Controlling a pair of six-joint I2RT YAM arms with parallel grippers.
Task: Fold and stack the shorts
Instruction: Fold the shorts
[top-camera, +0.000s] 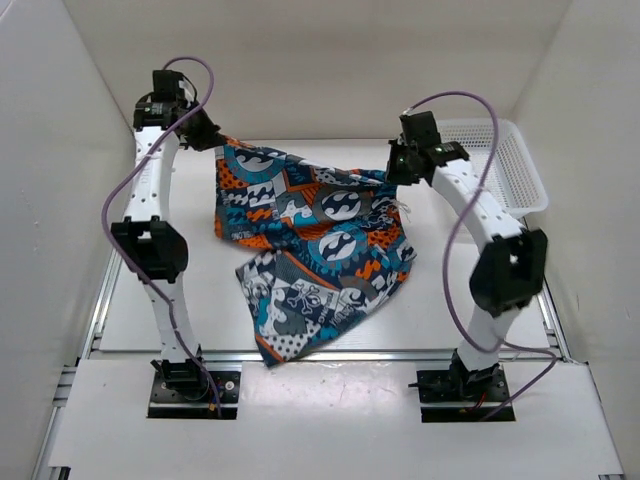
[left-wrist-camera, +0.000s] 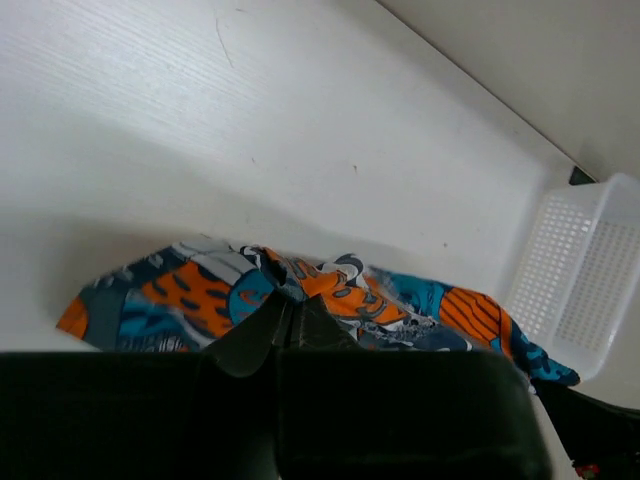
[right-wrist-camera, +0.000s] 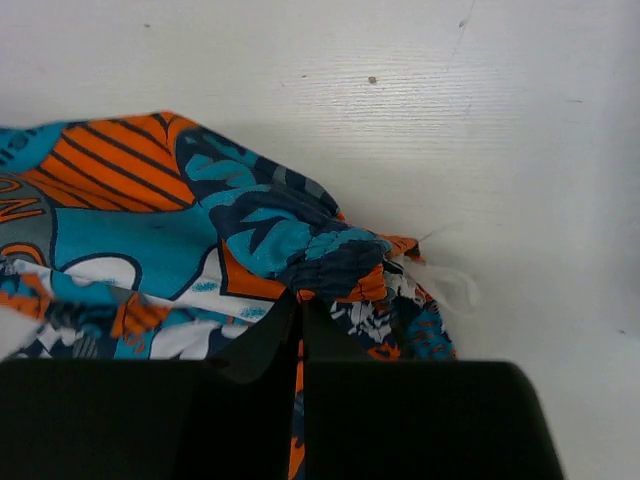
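Top view: the shorts (top-camera: 310, 250) hang spread between the two arms, over the middle of the white worktop (top-camera: 130, 300). Upper edge is lifted and stretched from one tool to the other. The left corner sits higher and farther back than the right. Lower part drapes down, with the bottom corner lying near the front edge of the worktop, between the two arm bases. Print is a patchwork of orange, teal, navy and white with round wave logos.

Left tool (top-camera: 207, 132): closed, pinching the far-left corner of the shorts. Its wrist view shows the dark fingers (left-wrist-camera: 262, 330) pressed together on a fold of the cloth, the rest of the fabric trailing off to the right.

Right tool (top-camera: 396, 175): closed, pinching the right end of the upper edge. Wrist view shows the fingers (right-wrist-camera: 262, 340) shut on gathered, elastic-looking fabric. A white drawstring (right-wrist-camera: 445, 282) sticks out just beside the grip and hangs free.

White plastic mesh basket (top-camera: 512, 165): far right corner of the worktop, behind the right arm and apart from the shorts. It is empty.

Purple cable (top-camera: 118, 200) loops along the left arm; a similar one runs along the right arm.
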